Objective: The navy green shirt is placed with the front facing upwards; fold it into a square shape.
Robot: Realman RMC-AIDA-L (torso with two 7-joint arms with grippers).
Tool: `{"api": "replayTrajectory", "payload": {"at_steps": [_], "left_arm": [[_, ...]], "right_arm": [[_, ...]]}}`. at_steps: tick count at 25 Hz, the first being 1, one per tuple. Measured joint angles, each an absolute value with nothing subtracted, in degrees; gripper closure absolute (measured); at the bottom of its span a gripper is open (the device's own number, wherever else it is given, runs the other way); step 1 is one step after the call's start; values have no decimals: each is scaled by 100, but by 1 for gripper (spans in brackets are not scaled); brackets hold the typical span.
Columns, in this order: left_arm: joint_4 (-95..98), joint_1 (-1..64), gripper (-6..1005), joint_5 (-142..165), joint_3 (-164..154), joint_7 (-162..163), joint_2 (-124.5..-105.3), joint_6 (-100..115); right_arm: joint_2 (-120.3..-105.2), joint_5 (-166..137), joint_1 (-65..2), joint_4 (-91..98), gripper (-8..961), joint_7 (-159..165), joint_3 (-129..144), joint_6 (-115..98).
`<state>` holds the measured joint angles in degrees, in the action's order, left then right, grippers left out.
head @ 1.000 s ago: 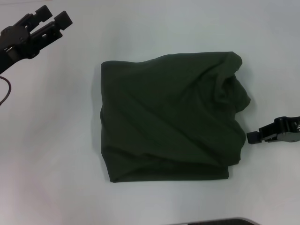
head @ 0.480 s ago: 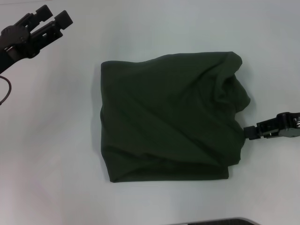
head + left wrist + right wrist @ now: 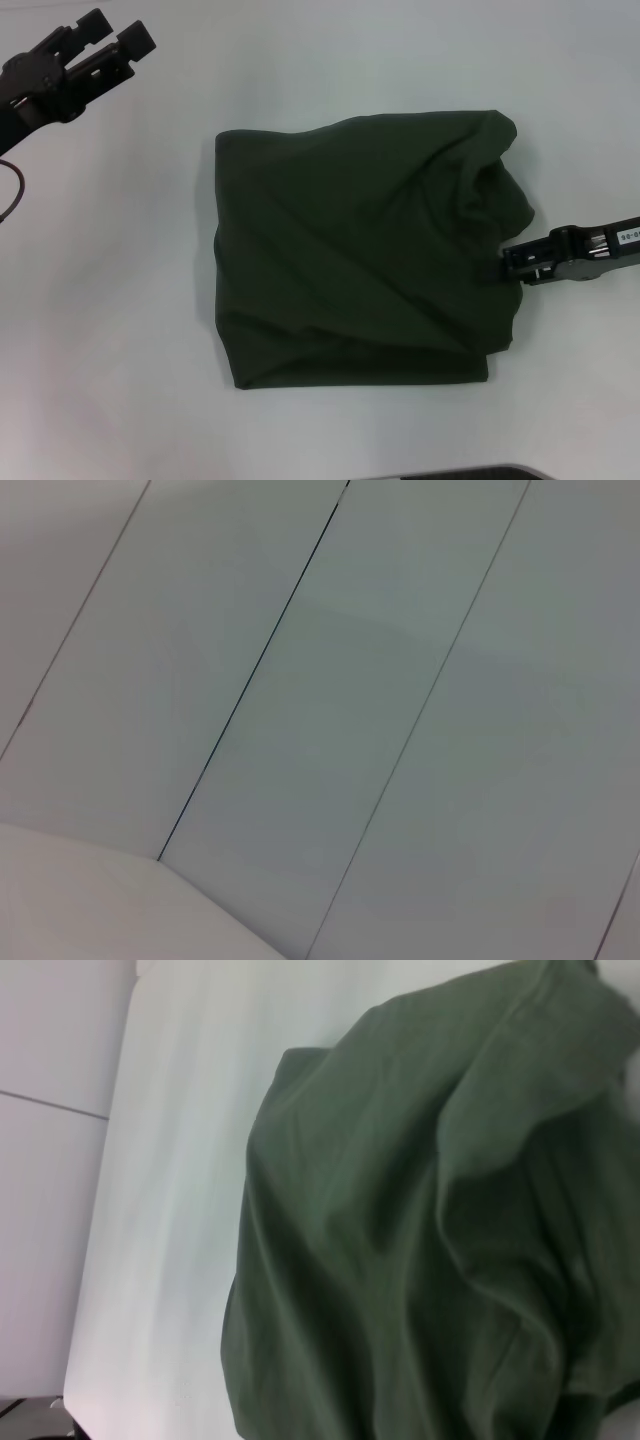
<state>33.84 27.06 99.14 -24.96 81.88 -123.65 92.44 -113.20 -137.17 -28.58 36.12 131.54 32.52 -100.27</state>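
The navy green shirt lies in the middle of the white table, folded into a rough square, with a rumpled, bunched far right corner. No lettering shows on it. My right gripper reaches in from the right, low over the table, and its tip touches the shirt's right edge just below the bunched corner. The right wrist view shows the shirt close up, creased. My left gripper hangs open at the far left, well away from the shirt. The left wrist view shows only pale panels.
White table surface surrounds the shirt on all sides. A dark rounded edge shows at the bottom of the head view. A thin cable hangs by the left arm.
My right gripper has moved left and a little away from me, from just off the shirt's right edge to touching it. The left arm and the shirt have stayed put.
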Motion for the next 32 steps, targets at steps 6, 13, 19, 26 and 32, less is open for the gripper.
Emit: {"api": "replayTrajectory", "payload": {"at_steps": [6,13,19,26,32], "left_arm": [[3384,2707,81,9914,-2496,8189,-12360,9237],[3384,2715,81,9914,-2496,8204,-12357,9236],[3384,2716,81,9914,-2501,8208,-12359,9236],[3384,2709,82,9914,-2496,8209,-12365,9237],[3383,2750,82,9914,-2503,8209,-12366,9237]], "right_arm": [[-11355,-13738,-2879,3576,481,13098,3262,-9975],[-11365,-13744,-2798,3568,724,12972,3258,-9962],[-11284,-13718,-2655,3595,872,12855,3129,-10168],[-11141,-13734,-2451,3600,943,12850,3100,-10232],[-11067,-13770,-2374,3569,919,12864,3128,-10183]]}}
